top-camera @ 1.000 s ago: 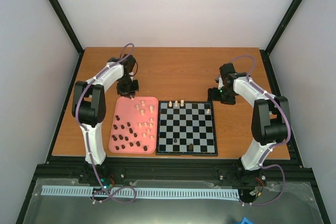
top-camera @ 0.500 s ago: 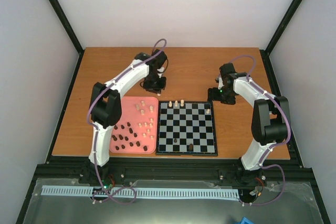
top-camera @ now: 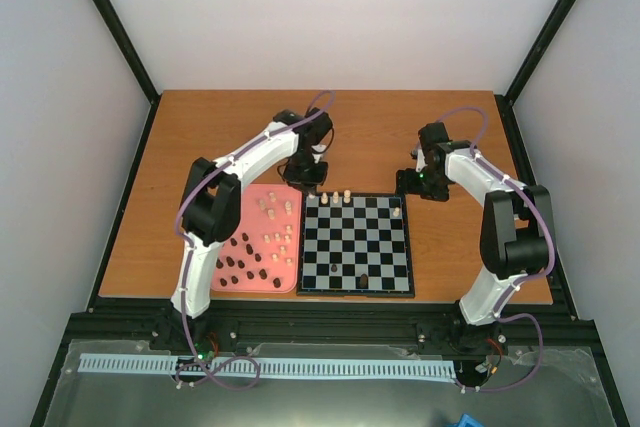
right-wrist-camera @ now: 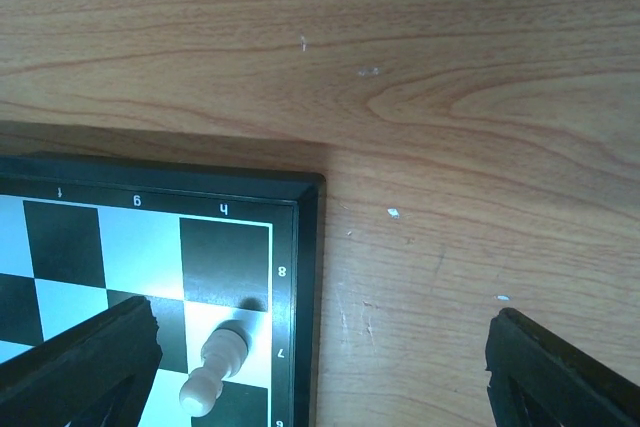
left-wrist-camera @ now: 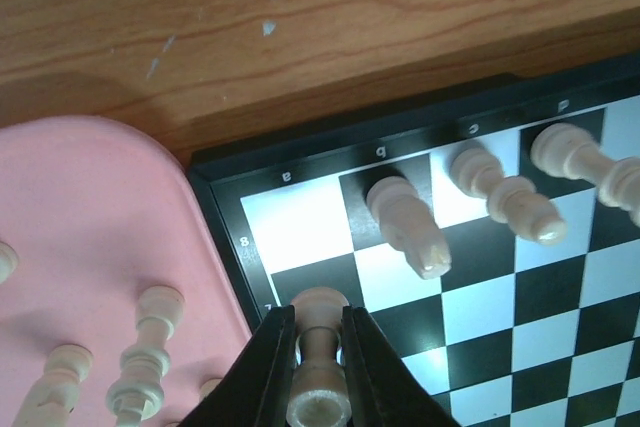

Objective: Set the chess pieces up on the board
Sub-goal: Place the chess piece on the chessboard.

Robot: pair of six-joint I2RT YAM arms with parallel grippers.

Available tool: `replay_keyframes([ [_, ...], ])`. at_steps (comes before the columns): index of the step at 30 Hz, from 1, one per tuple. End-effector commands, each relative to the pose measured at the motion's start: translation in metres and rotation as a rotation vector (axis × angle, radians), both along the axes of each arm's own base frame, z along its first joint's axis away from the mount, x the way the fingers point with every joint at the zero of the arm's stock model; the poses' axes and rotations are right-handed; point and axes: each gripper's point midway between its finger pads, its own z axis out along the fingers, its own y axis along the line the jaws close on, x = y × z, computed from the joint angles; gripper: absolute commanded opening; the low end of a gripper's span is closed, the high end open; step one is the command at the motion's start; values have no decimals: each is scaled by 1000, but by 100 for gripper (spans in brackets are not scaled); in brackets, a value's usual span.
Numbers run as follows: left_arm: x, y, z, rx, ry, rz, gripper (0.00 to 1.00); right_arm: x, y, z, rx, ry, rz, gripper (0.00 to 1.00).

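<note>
Whereas a second ago hovering at the far edge of the pink tray (top-camera: 230, 205), finds the left gripper (left-wrist-camera: 318, 325) now further right, over the far-left corner of the board (top-camera: 376, 238). Clamps a cream piece (left-wrist-camera: 318, 387) between shut jaws, upright, above the squares along the board's left edge; cannot tell whether it touches down yet. Leaves on the tray a scatter of cream pieces (top-camera: 276, 225) and a cluster of dark pieces (top-camera: 240, 259), seemingly undisturbed. Shows three cream pieces (left-wrist-camera: 405, 219) already standing along the far row just right of the carried one, two dark pieces (top-camera: 363, 279) towards the near edge, and one cream piece (right-wrist-camera: 214, 367) by the far-right corner, all placed as before. Keeps the right gripper (top-camera: 418, 185) parked just beyond that corner, fingers wide apart, gripping nothing. Suggests one more transfer nearly finished: calls only for lowering onto a free square and letting go, and leaves most of both sets to place.
</note>
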Motion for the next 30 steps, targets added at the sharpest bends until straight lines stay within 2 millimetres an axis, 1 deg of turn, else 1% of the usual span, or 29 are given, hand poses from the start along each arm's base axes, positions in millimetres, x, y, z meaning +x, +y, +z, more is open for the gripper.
replay_keyframes([
  [1,-10,2,-15,29,40,-30,3,0,-3,8,1,-30,-14,89],
  [6,-4,4,-23,58,25,-28,4,0,-4,8,1,-29,-14,89],
  [15,11,-5,-30,52,14,-18,5,2,-3,8,0,-27,-13,89],
  [22,13,-4,-33,65,11,-20,6,1,-4,6,-4,-23,-11,89],
  [26,10,-3,-34,65,21,-26,6,0,-4,6,-4,-21,-10,89],
  [27,9,-3,-34,64,23,-27,7,0,-4,6,-4,-21,-11,89],
  [30,7,-2,-33,61,20,-29,13,0,-4,5,-3,-20,-10,89],
])
